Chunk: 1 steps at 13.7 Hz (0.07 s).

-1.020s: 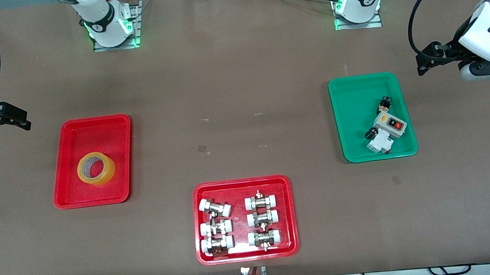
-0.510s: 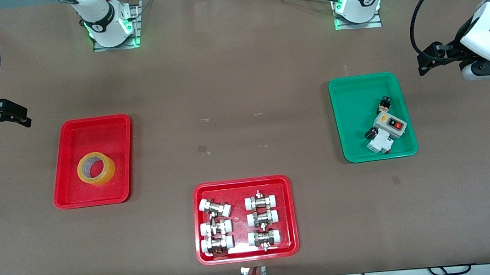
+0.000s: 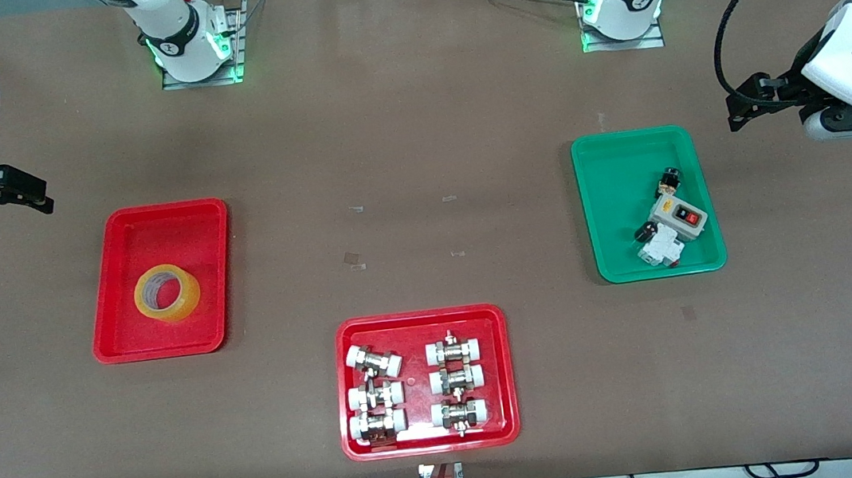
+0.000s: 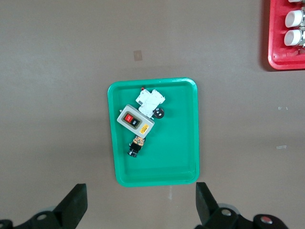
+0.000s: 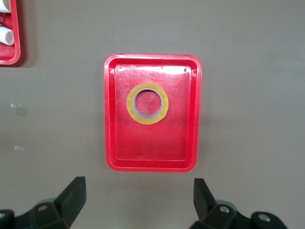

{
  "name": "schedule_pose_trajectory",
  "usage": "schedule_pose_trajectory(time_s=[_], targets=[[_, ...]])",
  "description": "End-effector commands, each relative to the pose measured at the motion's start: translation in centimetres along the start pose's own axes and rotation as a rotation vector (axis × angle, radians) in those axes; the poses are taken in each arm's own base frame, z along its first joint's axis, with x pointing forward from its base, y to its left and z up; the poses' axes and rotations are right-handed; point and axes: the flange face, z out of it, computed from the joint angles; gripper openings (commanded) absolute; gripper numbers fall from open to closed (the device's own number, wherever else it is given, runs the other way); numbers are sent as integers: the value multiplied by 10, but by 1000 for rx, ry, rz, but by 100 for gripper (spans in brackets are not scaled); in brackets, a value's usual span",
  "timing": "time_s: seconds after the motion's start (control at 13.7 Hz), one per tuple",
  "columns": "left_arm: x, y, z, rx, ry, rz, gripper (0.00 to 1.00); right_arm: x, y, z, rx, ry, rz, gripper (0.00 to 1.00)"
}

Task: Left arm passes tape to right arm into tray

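Two grippers hang clear of the work, each at its own end of the table, and both are empty. Taken across the front view from the right arm's end: the right gripper [image 3: 28, 196] is over bare tabletop by that end edge, jaws spread wide with nothing between them, as its wrist view confirms. Next is the tray [image 3: 107, 315], near the right arm's end, and the tape [image 3: 167, 292] lies flat inside it, roughly central, clear of the rim on all sides. At the middle of the front edge sits a squarer red tray [image 3: 346, 392] of metal fittings [image 3: 375, 393]. Toward the left arm's end is a green tray [image 3: 610, 202] holding a switch box [image 3: 678, 216] and small parts. The left gripper [image 3: 747, 102] is over bare table by that end edge, jaws likewise apart.

Judgement: the tape is delivered and the task appears complete; what remains is retreat. Both arms should keep height, hold the jaws apart, and stay off the tray rims so nothing is disturbed.
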Motion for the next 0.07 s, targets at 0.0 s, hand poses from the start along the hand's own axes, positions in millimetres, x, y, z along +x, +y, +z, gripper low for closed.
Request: schedule_pose_trajectory(time_s=[0.0], targets=[[-4,-3,-6,-4,-2,15,100,-7,-2,-6,-2,-2,-6,100]])
